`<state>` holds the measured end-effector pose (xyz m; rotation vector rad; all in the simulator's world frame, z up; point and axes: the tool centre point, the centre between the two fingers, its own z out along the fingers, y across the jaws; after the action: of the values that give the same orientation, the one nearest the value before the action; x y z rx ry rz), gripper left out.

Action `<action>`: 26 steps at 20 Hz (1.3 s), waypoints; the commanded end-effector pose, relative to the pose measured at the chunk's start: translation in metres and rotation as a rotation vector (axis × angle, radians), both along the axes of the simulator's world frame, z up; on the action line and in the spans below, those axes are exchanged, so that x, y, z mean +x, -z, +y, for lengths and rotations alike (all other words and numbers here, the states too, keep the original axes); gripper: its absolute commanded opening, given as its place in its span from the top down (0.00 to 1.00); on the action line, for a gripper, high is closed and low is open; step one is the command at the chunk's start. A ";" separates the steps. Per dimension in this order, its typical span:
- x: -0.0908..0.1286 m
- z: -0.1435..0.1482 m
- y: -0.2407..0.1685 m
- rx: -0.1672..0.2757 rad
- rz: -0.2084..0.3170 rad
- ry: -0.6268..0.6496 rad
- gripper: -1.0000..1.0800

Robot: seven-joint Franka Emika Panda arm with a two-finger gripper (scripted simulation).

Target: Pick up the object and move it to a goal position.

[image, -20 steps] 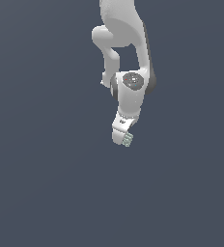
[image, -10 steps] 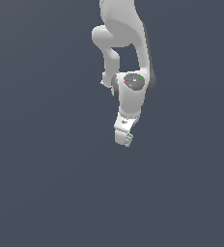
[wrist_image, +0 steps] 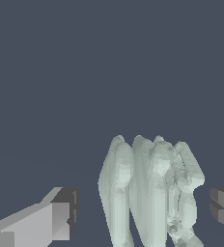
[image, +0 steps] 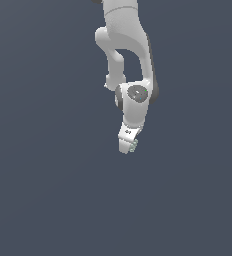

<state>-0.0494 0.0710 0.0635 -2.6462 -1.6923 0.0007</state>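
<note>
The object (wrist_image: 147,193), a small pale grey-green lumpy block with ridged sides, sits between my two fingers in the wrist view. One finger (wrist_image: 56,217) stands a short gap away from it. The other finger (wrist_image: 222,205) is very near its opposite side. My gripper (wrist_image: 143,207) is open around the block. In the exterior view the white arm reaches down and the gripper (image: 129,147) points at the floor. There the block (image: 133,146) shows as a small greenish speck at the fingertips. I cannot tell whether the fingers touch it.
A plain dark grey-blue floor (image: 48,190) fills both views. The arm's elbow and wrist joint (image: 135,95) rise above the gripper. No other objects or marker show.
The gripper tip has moved down and the block stays at the same spot. The wrist joint above them has turned slightly.
</note>
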 end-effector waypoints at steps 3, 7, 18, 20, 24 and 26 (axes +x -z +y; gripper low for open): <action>0.000 0.000 0.015 0.000 -0.001 -0.002 0.04; 0.001 0.000 0.017 0.000 -0.001 -0.002 1.00; 0.001 -0.001 0.016 -0.001 -0.001 -0.001 1.00; 0.002 -0.003 0.014 -0.001 -0.001 -0.001 1.00; 0.006 -0.013 0.003 -0.001 -0.001 -0.001 1.00; 0.010 -0.021 -0.005 0.000 -0.001 -0.001 1.00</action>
<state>-0.0426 0.0558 0.0622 -2.6445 -1.6955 0.0005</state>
